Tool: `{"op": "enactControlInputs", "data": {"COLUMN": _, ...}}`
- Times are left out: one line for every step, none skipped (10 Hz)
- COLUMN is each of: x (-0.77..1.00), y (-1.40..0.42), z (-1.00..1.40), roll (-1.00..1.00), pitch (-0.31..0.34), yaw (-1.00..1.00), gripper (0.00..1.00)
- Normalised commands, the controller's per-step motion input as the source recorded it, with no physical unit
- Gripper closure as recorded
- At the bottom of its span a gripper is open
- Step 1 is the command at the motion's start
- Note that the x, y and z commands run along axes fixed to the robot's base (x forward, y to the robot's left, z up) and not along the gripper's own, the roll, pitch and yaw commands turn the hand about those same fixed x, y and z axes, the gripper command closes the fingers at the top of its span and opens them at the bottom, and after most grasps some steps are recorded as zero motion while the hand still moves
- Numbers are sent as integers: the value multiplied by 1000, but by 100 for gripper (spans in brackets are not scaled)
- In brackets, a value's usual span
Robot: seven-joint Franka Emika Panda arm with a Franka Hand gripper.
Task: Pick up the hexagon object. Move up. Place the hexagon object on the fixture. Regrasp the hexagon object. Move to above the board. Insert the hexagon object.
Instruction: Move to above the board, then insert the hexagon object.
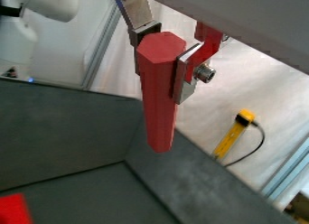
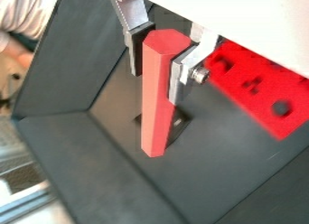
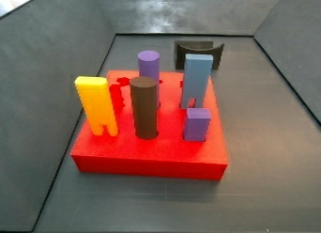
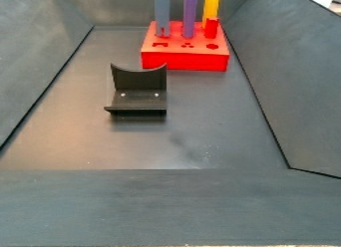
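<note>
— What is around?
— A dark grey bin floor point(image 4: 200, 141); the board point(image 4: 186, 54) stands near its far edge, the fixture point(image 4: 136, 92) nearer the middle.

— And the arm?
— It is raised, absent from both side views. The gripper point(image 2: 161, 60) is closed on the hexagon object point(image 2: 158, 92), which hangs tilted above the floor, fingers point(image 1: 189, 70) clamping its top.

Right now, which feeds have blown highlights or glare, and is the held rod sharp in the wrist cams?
In a wrist view the bright background past the bin is washed out; the long red hexagonal rod in the claw is fairly sharp in both wrist views. In a side view, glare streaks the grey back wall; the thick red square board is evenly lit.
</note>
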Motion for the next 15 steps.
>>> {"op": "enactControlInputs", "data": {"x": -275, "y": -1000, "z": -102, "roll": -1000, "pitch": -35, "yaw": -95, "gripper": 100}}
{"op": "enactControlInputs", "data": {"x": -293, "y": -1000, "z": -85, "roll": -1000, "pitch": -36, "yaw": -99, "gripper": 100}}
{"op": "enactControlInputs", "data": {"x": -277, "y": -892, "z": -79, "roll": -1000, "pitch": -32, "yaw": -102, "gripper": 100}}
{"op": "enactControlInputs", "data": {"x": -149, "y": -374, "z": -35, "roll": -1000, "pitch": -26, "yaw": -105, "gripper": 100}}
{"op": "enactControlInputs", "data": {"x": -90, "y": -124, "z": -12, "roll": -1000, "pitch": -24, "yaw": -104, "gripper": 100}}
{"op": "enactControlInputs", "data": {"x": -76, "y": -29, "z": -18, "roll": -1000, "pitch": -28, "yaw": -102, "gripper": 100}}
{"op": "enactControlInputs", "data": {"x": -83, "y": 3, "z": -4, "roll": -1000, "pitch": -45, "yaw": -94, "gripper": 100}}
{"op": "enactControlInputs", "data": {"x": -72, "y": 17, "z": -7, "roll": -1000, "pitch": -48, "yaw": -92, "gripper": 100}}
{"op": "enactControlInputs", "data": {"x": -53, "y": 25, "z": -7, "roll": -813, "pitch": -44, "yaw": -66, "gripper": 100}}
{"op": "enactControlInputs", "data": {"x": -40, "y": 18, "z": -4, "roll": -589, "pitch": -36, "yaw": -48, "gripper": 100}}
{"op": "enactControlInputs", "data": {"x": -31, "y": 15, "z": -2, "roll": -336, "pitch": -26, "yaw": -23, "gripper": 100}}
{"op": "enactControlInputs", "data": {"x": -24, "y": 8, "z": -2, "roll": -218, "pitch": -21, "yaw": -18, "gripper": 100}}
{"op": "enactControlInputs", "data": {"x": -406, "y": 760, "z": 0, "roll": -226, "pitch": -109, "yaw": 283, "gripper": 100}}
{"op": "enactControlInputs", "data": {"x": -497, "y": 740, "z": 0, "roll": -249, "pitch": -143, "yaw": 211, "gripper": 100}}
{"op": "enactControlInputs", "data": {"x": -511, "y": 720, "z": 0, "roll": -271, "pitch": -166, "yaw": 194, "gripper": 100}}
